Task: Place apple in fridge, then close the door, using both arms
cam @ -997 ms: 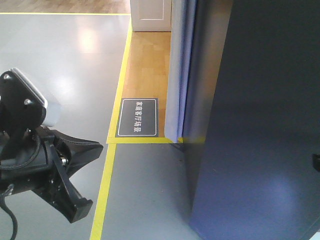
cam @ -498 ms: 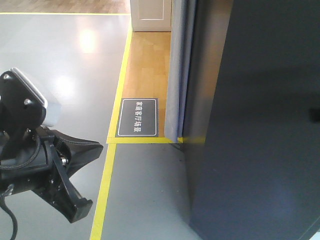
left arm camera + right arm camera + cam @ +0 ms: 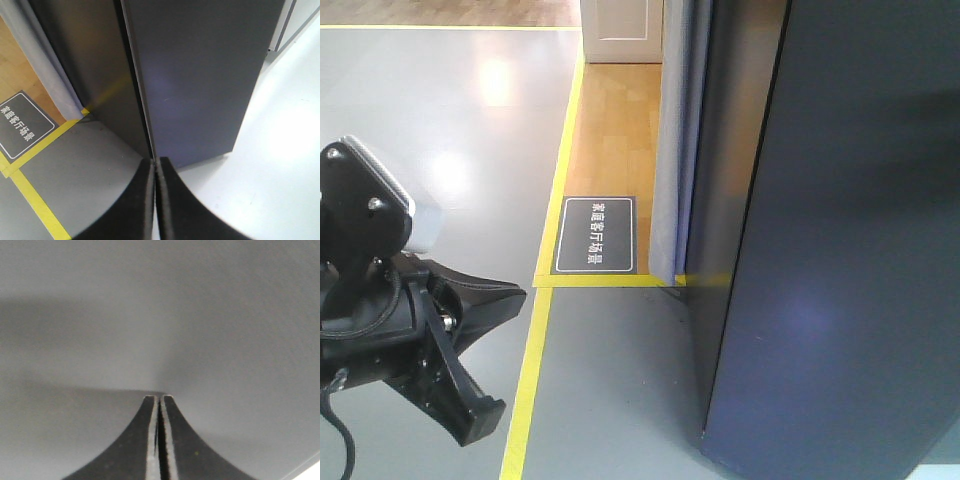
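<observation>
The fridge (image 3: 730, 150) stands at the right, tall and dark grey. Its door (image 3: 850, 250) fills the right side of the front view. In the left wrist view only a thin seam separates the door (image 3: 200, 70) from the fridge side (image 3: 90, 65). My left arm (image 3: 380, 300) hangs low at the left, well away from the fridge. My left gripper (image 3: 155, 161) is shut and holds nothing. My right gripper (image 3: 159, 398) is shut too, its tips right up against a flat grey surface (image 3: 160, 315) that fills its view. The apple is out of view.
Yellow tape lines (image 3: 535, 350) run along the grey floor left of the fridge. A black floor sign (image 3: 595, 235) lies on wooden flooring. A pale blue-grey curtain (image 3: 675, 140) hangs beside the fridge. A white panel (image 3: 620, 30) stands at the back.
The door's edge has shifted slightly to the right. A black part at the right edge of the front view rose and then left the view. My left arm has not moved.
</observation>
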{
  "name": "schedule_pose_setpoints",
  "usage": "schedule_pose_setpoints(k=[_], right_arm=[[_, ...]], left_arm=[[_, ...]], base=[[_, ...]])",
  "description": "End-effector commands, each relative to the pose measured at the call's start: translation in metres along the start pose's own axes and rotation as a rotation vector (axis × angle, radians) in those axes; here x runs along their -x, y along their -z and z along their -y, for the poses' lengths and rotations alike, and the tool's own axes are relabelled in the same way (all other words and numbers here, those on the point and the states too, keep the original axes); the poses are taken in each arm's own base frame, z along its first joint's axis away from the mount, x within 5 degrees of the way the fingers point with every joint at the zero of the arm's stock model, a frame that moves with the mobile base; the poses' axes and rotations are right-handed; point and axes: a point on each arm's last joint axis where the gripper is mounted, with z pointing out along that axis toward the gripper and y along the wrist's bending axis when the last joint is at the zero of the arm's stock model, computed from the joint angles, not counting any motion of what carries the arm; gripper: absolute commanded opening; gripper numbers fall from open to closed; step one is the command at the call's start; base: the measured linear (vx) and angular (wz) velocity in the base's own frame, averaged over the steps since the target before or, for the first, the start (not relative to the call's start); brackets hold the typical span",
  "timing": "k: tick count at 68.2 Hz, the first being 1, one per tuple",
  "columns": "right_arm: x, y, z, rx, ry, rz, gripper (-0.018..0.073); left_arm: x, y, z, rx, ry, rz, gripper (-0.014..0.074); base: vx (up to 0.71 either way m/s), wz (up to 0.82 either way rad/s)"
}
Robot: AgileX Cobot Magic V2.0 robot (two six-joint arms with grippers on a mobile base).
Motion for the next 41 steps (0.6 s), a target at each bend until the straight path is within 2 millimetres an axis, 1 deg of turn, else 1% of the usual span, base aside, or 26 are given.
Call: schedule_pose_setpoints(k=[1,10,26,41], right_arm=[[0.022,-0.004,0.002,0.015,0.029,0.082,-0.0002],[0.022,-0.022,0.002,0.001,0.04,0.043,-0.0002],[0.03,-0.05,0.001,0.002,0.074,0.026,-0.0002],[0.043,-0.076,-0.002,0.02,0.085,0.054,-0.0002]], left_arm=[[0.014,0.009,0.0,0.001,0.01,0.103,-0.0006],[0.014,0.009,0.0,0.001,0.01,0.103,-0.0006],[0.014,0.009,0.0,0.001,0.01,0.103,-0.0006],[0.014,0.009,0.0,0.001,0.01,0.103,-0.0006]], base=[[0.0,0.0],[0.0,0.0],[0.0,0.0],[0.0,0.0]])
